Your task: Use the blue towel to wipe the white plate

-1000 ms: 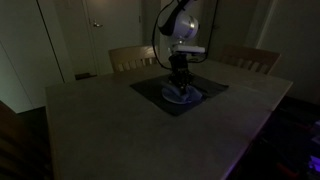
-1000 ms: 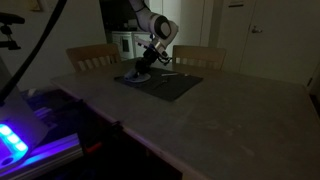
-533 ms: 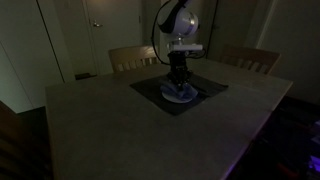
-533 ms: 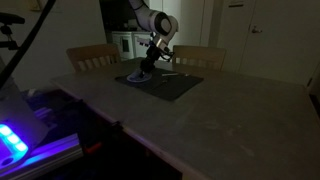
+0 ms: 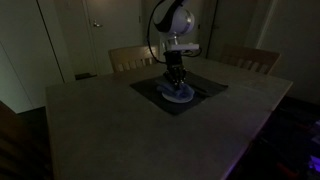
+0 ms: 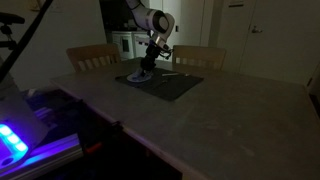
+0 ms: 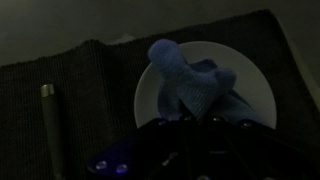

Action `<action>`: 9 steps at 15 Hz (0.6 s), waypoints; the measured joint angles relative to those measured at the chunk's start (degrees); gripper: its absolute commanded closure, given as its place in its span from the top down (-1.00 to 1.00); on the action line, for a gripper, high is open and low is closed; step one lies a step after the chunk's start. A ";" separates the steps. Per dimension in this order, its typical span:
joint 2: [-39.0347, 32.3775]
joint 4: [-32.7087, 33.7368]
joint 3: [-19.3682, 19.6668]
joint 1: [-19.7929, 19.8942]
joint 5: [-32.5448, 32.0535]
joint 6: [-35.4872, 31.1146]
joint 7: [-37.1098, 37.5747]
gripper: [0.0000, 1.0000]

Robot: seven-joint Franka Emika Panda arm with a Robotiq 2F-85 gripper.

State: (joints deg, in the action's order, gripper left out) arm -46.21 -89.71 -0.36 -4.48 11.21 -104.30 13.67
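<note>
A white plate (image 7: 250, 85) lies on a dark placemat (image 5: 190, 102) on the table; it also shows in both exterior views (image 5: 180, 97) (image 6: 137, 76). The blue towel (image 7: 185, 82) hangs bunched over the plate's middle and touches it. My gripper (image 7: 190, 120) points down at a slant over the plate and is shut on the towel's upper end. The fingertips are hidden in shadow in the wrist view. In both exterior views the gripper (image 5: 176, 80) (image 6: 148, 66) stands just above the plate.
A dark utensil handle (image 7: 48, 120) lies on the placemat beside the plate. Two wooden chairs (image 5: 133, 57) (image 5: 252, 58) stand at the table's far side. The wide table top (image 5: 110, 130) stretches toward the camera. The room is dim.
The gripper with the towel has shifted slightly across the plate, and the arm's upper part has leaned a little. The plate has not moved.
</note>
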 measured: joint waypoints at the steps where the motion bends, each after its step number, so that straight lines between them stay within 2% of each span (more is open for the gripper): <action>1: -0.10 0.21 -0.09 0.00 0.00 0.00 -1.04 -0.96; 9: -2.34 3.63 -3.41 0.83 0.00 1.05 -16.18 -0.96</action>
State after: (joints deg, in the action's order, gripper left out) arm -48.55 -86.08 -3.76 -3.65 11.21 -103.25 -2.52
